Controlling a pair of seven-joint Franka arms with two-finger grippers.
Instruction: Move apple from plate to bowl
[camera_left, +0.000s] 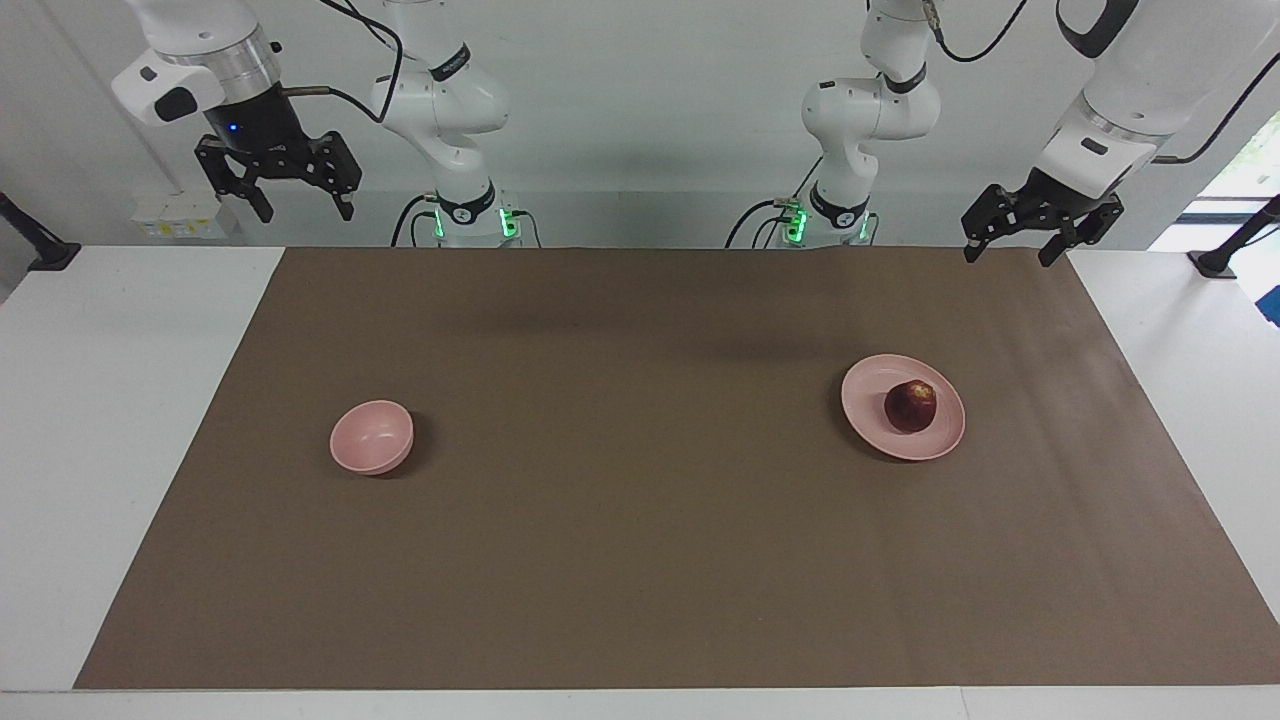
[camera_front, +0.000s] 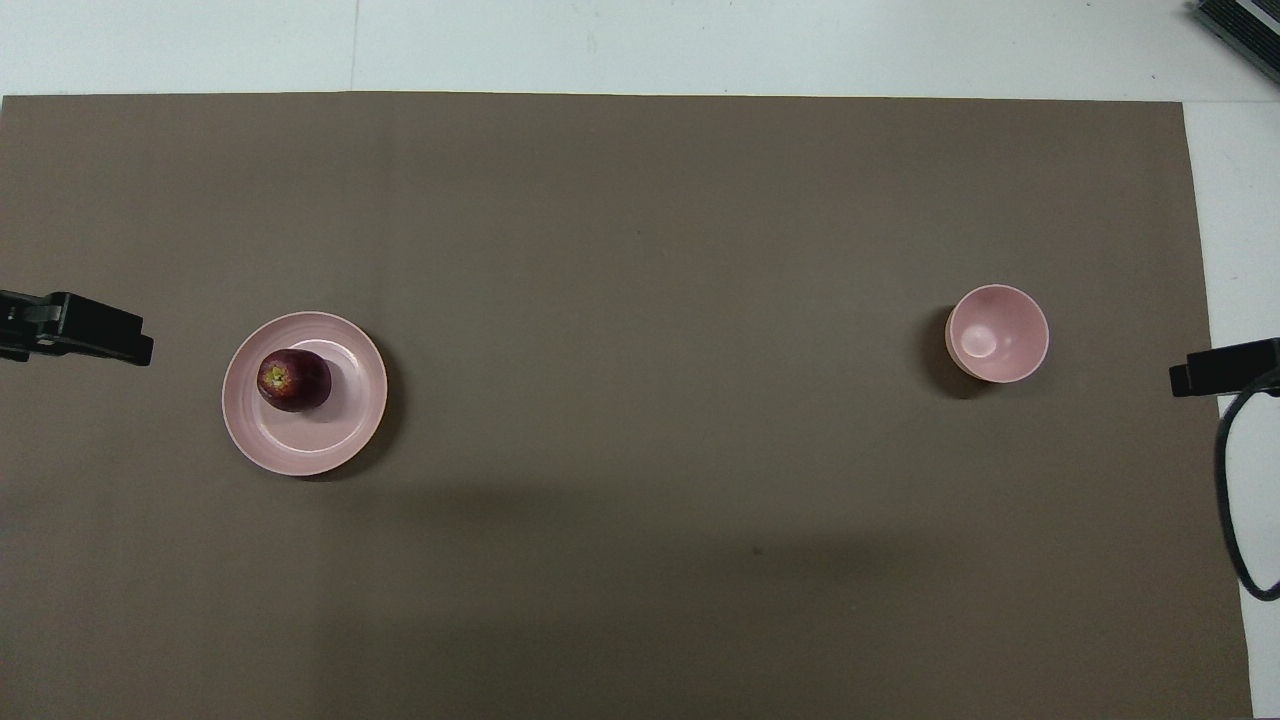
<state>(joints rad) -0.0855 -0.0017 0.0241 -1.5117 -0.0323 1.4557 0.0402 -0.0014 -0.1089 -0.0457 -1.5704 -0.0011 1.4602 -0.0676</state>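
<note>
The dark red apple (camera_left: 910, 405) (camera_front: 293, 380) lies on the flat pink plate (camera_left: 870, 395) (camera_front: 340, 430) toward the left arm's end of the table. The small deep pink bowl (camera_left: 371, 436) (camera_front: 997, 332) stands empty toward the right arm's end. My left gripper (camera_left: 1008, 255) is open and empty, raised over its own end of the mat, apart from the plate; part of it shows in the overhead view (camera_front: 75, 330). My right gripper (camera_left: 300, 210) is open and empty, raised high at its own end of the table; part of it shows in the overhead view (camera_front: 1215, 367).
A brown mat (camera_left: 640, 560) covers most of the white table (camera_left: 90, 450). A black cable (camera_front: 1235, 480) hangs by the right gripper. Only the plate and bowl stand on the mat.
</note>
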